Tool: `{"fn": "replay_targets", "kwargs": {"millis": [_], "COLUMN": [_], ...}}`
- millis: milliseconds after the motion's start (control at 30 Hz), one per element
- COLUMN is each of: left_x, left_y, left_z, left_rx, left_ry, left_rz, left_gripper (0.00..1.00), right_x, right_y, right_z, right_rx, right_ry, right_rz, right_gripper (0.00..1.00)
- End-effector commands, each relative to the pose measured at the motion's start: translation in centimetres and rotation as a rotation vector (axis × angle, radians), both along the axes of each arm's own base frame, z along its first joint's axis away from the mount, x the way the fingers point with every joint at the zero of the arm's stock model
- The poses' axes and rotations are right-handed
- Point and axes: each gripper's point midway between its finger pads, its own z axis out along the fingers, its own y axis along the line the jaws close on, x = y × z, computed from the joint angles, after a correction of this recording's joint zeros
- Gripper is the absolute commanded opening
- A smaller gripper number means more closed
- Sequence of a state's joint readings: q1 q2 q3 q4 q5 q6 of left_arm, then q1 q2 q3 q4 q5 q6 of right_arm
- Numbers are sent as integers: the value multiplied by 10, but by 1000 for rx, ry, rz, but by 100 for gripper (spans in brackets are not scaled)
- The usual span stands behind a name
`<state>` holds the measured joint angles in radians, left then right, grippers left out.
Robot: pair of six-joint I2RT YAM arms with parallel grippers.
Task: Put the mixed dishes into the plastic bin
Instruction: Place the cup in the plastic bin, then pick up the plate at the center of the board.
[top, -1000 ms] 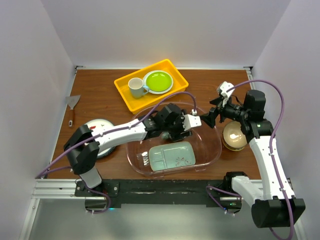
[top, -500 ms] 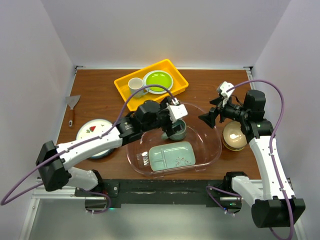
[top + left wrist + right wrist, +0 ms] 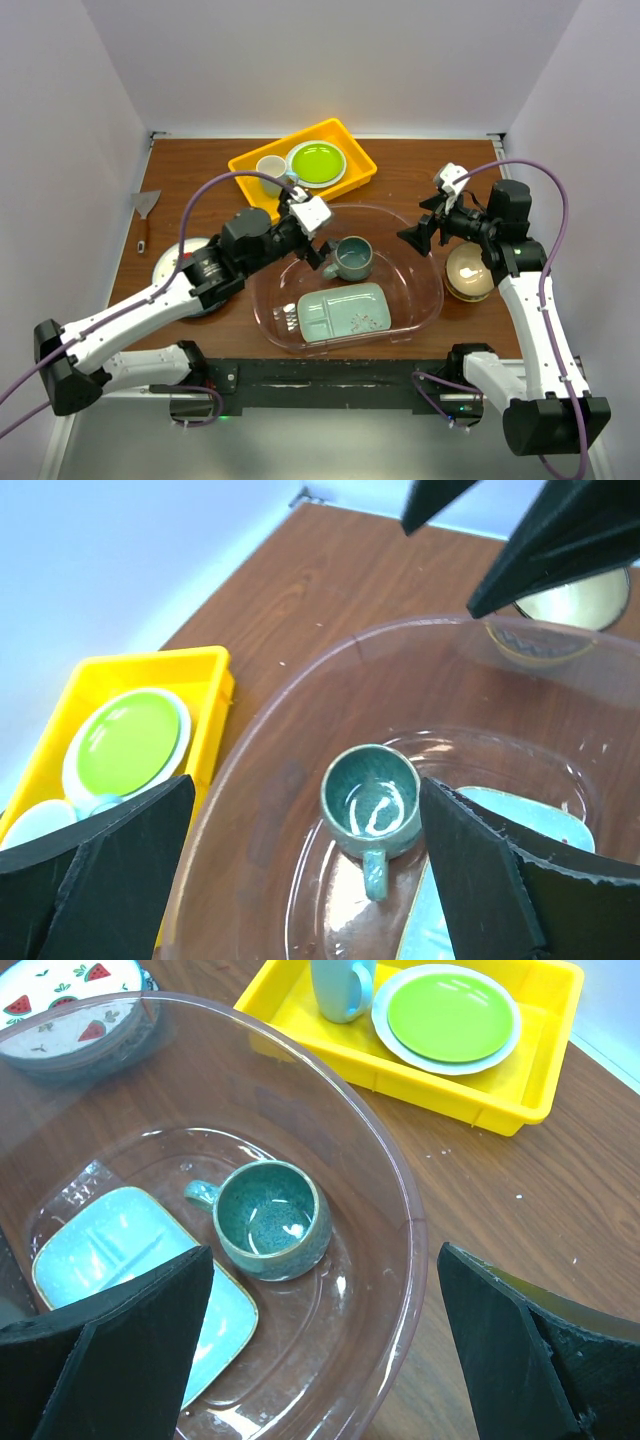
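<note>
Currently, the dark teal mug (image 3: 353, 258) is seen standing upright inside the plastic bin (image 3: 428, 296), toward its far side, with the mint-green divided tray (image 3: 343, 311) lying flat just near of it. The left gripper (image 3: 315, 243) is held over the bin's far-left rim, just left of the mug and apart from it, fingers spread wide with nothing between them. The right gripper (image 3: 415, 233) is poised by the far-right rim, fingers likewise wide and empty. A tan bowl (image 3: 468, 270) is left on the table right of the bin, and a white plate with red-and-green motifs (image 3: 176, 260) left of it, partly hidden by the left arm.
</note>
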<state>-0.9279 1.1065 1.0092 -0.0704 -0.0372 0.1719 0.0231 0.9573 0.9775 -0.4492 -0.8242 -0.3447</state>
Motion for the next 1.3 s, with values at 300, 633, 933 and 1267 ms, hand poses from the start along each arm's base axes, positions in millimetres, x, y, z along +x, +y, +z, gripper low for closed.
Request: {"fn": "replay_targets", "kwargs": {"millis": [300,633,933,1267], "left_x": [-8,-15,-21,-20], "left_y": [53,78,101,114], "left_z": [32,37,40,31], "left_rx": [-137,-216,-307,-314], "left_ry": [38,118,156,173], "left_rz": [180,284,362,430], "left_gripper": [100,100,100,100], "right_x": [3,4,4,4], "right_y": [-3,-3,-2,-3], "right_z": [10,9,9,9], "right_rx": [-10,-11,-10,-11], "right_ry": [-45,-42,-40,-43], "right_rz": [-7,-6,-3,-6], "right_gripper": [99,99,99,99]}}
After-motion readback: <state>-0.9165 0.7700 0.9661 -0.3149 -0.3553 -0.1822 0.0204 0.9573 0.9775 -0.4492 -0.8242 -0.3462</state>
